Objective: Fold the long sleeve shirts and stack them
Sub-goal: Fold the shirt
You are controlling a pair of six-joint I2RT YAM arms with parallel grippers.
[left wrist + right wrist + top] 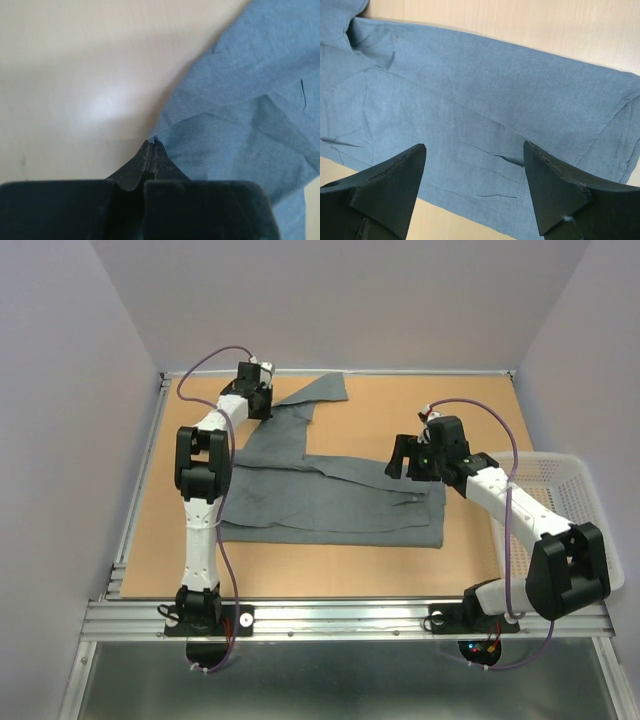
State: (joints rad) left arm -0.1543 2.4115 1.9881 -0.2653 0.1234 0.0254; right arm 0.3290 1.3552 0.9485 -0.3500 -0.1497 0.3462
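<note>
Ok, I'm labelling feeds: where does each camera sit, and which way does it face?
Top external: above and behind the bases, looking down at the table, grey shirt, basket; both arms show.
Left wrist: on the left arm, looking along the left end effector, closed on the shirt's edge.
Right wrist: on the right arm, looking down through the open right end effector.
Shared: all show the shirt.

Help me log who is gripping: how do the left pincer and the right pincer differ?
The left pincer is shut, its tips pinching the edge of the shirt; the right pincer stands wide open, holding nothing. The left pincer reaches to the far left part of the table; the right pincer hovers over the shirt's right end, near the white basket. Both have black fingers and point at the same grey shirt.
</note>
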